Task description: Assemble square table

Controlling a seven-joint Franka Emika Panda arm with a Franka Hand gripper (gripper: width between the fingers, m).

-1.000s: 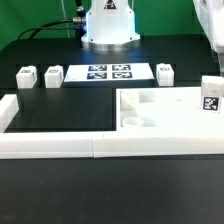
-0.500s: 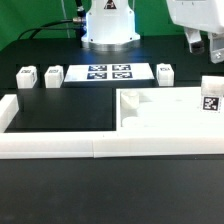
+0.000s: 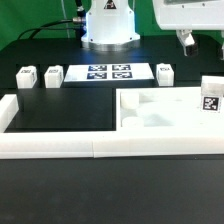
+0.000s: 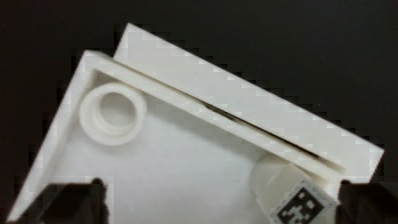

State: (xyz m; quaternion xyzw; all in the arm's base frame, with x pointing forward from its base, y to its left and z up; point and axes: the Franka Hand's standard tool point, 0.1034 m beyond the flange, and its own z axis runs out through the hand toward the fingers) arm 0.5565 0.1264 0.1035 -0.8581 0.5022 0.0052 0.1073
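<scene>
The square table's white slab lies at the exterior view's right, inside the border rail, with round holes in its top. It fills the lower left and middle of the wrist view, one round hole showing. A tagged leg block stands at the slab's right end; it also shows in the wrist view. Three more leg blocks stand behind: two at the left and one at the right. My gripper hangs high above the slab's right part. In the wrist view the gripper is open and empty.
The marker board lies at the back middle in front of the robot base. The long white border rail runs along the front and up the left side.
My gripper has come into the exterior view from its right edge and moved toward its left, above the slab's right end. Slab and leg blocks have not moved.
</scene>
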